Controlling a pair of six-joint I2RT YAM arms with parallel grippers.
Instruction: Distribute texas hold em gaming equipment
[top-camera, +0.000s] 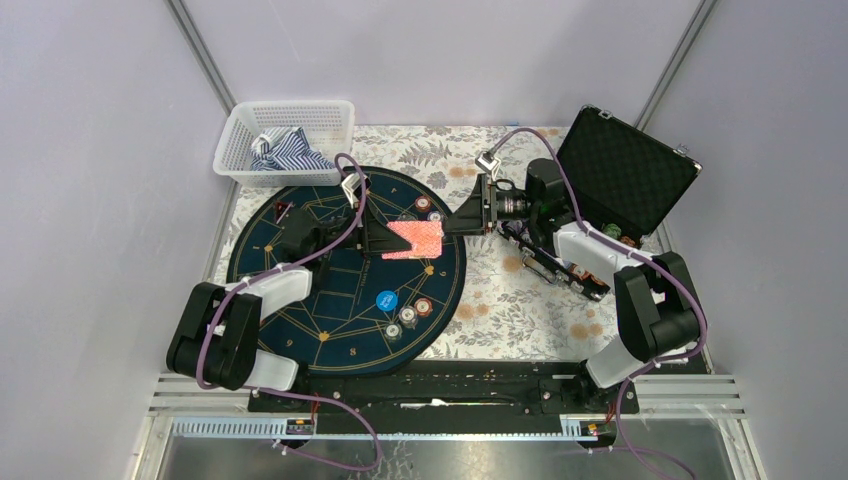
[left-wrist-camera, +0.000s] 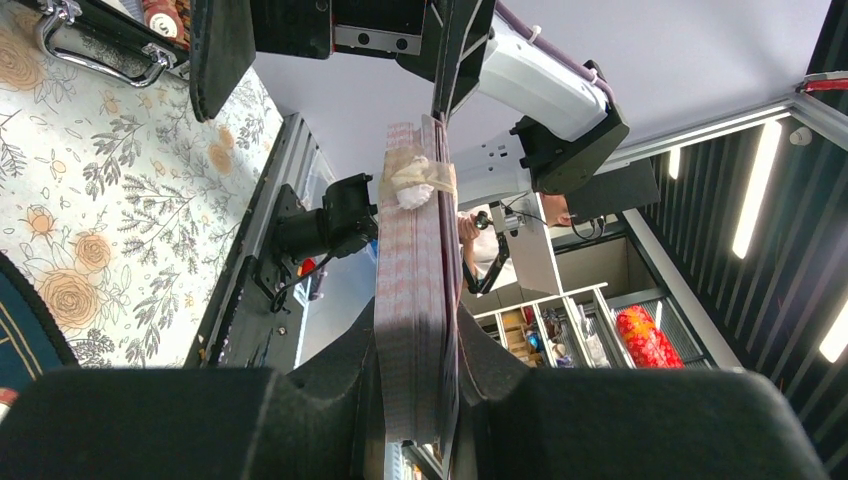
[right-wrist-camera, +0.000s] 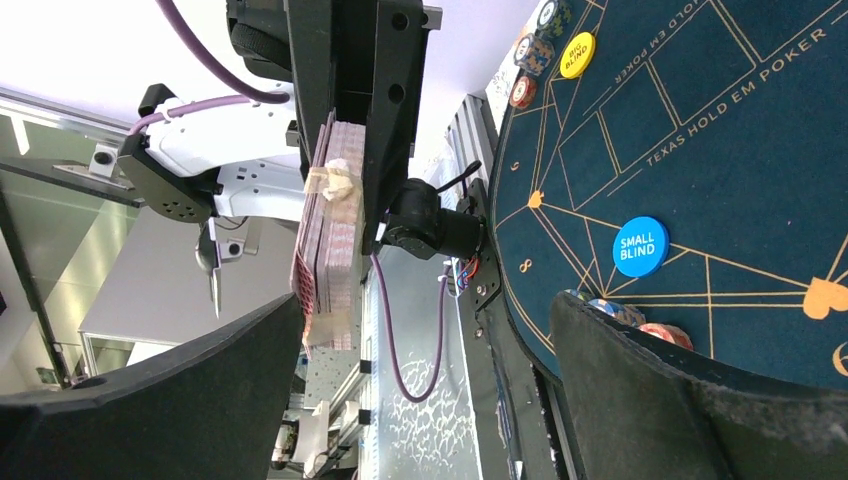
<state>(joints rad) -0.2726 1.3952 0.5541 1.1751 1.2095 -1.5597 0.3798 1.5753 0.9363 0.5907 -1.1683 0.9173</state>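
Red-backed playing cards (top-camera: 415, 238), a single taped deck, are held above the dark blue mat (top-camera: 350, 322) by the left gripper (left-wrist-camera: 415, 395), which is clenched on one end. The deck's long axis points toward the right gripper (right-wrist-camera: 420, 400), whose jaws are spread wide and empty, facing the free end. The deck apparently sits nearer one jaw; whether they touch cannot be told.
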